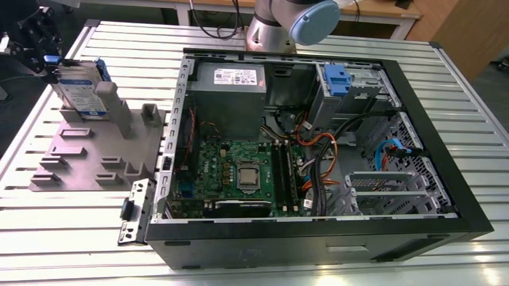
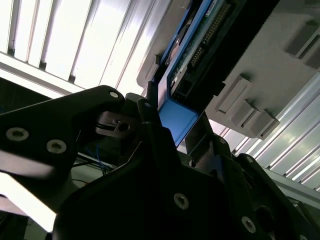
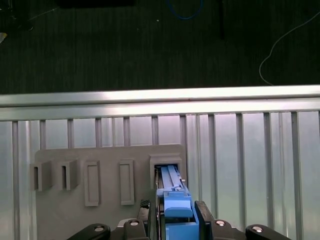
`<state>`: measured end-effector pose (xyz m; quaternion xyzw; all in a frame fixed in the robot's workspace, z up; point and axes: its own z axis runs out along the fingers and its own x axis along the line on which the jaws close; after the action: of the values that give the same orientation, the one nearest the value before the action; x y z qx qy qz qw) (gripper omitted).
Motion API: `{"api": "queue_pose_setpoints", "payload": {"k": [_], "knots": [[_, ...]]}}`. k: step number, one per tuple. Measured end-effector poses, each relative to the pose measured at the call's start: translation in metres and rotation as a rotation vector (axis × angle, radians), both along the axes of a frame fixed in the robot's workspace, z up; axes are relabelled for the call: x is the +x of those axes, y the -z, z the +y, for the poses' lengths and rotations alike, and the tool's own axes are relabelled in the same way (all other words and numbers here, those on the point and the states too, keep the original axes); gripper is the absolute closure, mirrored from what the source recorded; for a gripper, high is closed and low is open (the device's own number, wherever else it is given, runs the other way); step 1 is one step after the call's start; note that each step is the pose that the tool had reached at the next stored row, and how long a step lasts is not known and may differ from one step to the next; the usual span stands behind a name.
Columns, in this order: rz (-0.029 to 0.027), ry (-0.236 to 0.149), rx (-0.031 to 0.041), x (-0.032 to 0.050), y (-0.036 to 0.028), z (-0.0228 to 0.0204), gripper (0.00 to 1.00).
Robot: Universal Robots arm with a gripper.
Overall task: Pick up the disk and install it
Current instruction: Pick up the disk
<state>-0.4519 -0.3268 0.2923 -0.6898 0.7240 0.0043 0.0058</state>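
You worked in a robotics workshop: slatted aluminium bench, opened computer case, arm base at 12 o'clock.

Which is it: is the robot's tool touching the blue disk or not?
Not touching. In the first wrist view, the tool has a finger on each side of the disk, with a gap still showing.
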Motion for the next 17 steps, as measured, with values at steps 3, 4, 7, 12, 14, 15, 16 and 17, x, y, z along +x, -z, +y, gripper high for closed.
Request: {"api": "queue_pose_setpoints", "payload": {"k": [3,4,7,12,14,15,16,17], "knots": [[-0.0001,0.000,0.0000,0.0000,0.0001,0.0004,0.53],[-0.0001,0.000,0.0000,0.0000,0.0001,0.0005,0.53],[0.0000,0.000,0.0000,0.0000,0.0003,0.0017,0.53],[-0.0001,0.000,0.0000,0.0000,0.0004,0.0018,0.53],[-0.0001,0.000,0.0000,0.0000,0.0004,0.0018,0.53],[-0.0001,0.000,0.0000,0.0000,0.0005,0.0018,0.53],[-0.0001,0.000,0.0000,0.0000,0.0005,0.0019,0.53],[0.0000,0.000,0.0000,0.0000,0.0004,0.0019,0.53]]}}
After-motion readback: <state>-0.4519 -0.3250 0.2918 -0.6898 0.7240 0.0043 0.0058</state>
